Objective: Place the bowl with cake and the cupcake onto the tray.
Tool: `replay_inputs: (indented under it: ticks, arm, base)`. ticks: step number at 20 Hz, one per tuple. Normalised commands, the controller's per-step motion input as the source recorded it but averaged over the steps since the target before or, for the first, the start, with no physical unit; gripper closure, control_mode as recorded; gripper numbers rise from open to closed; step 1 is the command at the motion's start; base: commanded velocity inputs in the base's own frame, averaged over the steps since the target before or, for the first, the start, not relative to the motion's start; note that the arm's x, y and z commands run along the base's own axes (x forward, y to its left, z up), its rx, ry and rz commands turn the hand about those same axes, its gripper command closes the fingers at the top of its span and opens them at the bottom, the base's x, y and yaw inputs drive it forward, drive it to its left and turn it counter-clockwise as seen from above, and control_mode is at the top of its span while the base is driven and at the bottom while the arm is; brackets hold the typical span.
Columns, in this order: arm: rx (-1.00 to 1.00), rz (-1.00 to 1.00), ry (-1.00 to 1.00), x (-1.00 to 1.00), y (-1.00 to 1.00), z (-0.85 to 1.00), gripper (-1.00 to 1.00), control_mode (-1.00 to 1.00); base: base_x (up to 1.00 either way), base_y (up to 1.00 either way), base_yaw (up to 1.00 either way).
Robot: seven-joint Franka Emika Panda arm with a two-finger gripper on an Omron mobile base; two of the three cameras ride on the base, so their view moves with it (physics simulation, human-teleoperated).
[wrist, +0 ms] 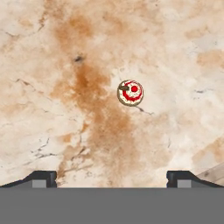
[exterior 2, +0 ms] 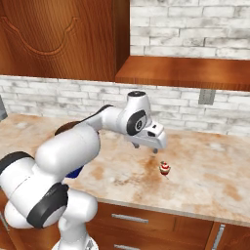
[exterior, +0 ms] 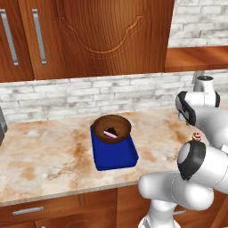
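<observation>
Hovering: hand [wrist: 112, 179] spread wide, cupcake [wrist: 131, 92] just below it
Handling: probably light, squishy frosting; pinch the wrapper sides

You look straight down on the tiny white-frosted cupcake with its brown wrapper and red dot [wrist: 130, 92], standing alone on the tan, brown-veined marble bench [wrist: 65, 109]. The pincer [wrist: 111, 178] hangs above it, its two dark fingertips [wrist: 43, 178] spread wide apart.

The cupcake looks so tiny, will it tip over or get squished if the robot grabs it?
Probably easy to tip: the cupcake is small and stands alone on the counter. Its white frosting looks soft, so a squeeze could smear it. The open fingers are spread far wider than it, so a nudge might knock it.
</observation>
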Motion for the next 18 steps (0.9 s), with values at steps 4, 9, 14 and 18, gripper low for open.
replay_inputs:
  ticks: [4,9,14,18]
  arm:
    - [0.05,0.0,0.04,0.06,-0.32,-0.01,-1.0,-1.0]
    - [0.03,0.0,0.03,0.07,-0.24,-0.02,-1.0,-1.0]
    - [0.04,0.0,0.01,0.21,-0.23,-0.1,-1.0,-1.0]
    - [0.02,0.0,0.0,0.16,-0.21,-0.22,-1.0,-1.0]
  base:
    - [0.0,0.0,0.0]
    - [0.0,0.0,0.0]
    - [0.0,0.0,0.0]
    - [0.0,0.0,0.0]
